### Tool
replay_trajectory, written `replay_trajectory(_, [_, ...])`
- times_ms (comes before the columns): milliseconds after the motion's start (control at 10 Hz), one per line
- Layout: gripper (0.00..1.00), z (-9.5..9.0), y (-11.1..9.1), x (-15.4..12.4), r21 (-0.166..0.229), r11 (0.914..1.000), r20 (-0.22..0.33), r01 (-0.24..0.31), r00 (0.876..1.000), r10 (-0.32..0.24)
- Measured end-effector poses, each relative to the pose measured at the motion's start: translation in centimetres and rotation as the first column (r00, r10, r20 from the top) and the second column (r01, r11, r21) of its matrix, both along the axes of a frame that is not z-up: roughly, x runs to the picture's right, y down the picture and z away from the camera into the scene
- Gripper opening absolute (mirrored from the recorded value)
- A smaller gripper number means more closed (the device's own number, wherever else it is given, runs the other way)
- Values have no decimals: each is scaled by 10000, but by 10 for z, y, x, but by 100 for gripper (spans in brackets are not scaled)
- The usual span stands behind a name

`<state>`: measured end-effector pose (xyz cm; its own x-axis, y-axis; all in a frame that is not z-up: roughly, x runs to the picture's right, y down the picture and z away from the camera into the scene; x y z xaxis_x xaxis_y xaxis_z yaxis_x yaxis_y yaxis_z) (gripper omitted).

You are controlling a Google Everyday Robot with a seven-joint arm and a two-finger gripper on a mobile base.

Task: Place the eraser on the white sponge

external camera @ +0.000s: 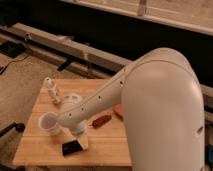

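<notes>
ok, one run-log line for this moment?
phase: pre-grasp | gripper: open, low over table, beside eraser right end | eraser: flat on table, not held | white sponge: not visible, maybe behind arm

Gripper (81, 141) low over table (110, 143), jaws apart, just beside eraser (71, 147); cup (50, 122) nr arm.
</notes>
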<state>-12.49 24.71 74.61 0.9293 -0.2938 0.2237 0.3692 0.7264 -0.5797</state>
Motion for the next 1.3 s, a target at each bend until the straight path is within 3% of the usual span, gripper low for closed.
replay_trajectory(700, [80, 0, 3, 0, -52, 10000, 13, 64, 10000, -64])
replay_trajectory(900, [80, -7, 14, -3, -82, 9997, 141, 219, 9997, -218])
replay_trajectory(1300, [80, -39, 54, -19, -164, 9998, 617, 118, 9980, -107])
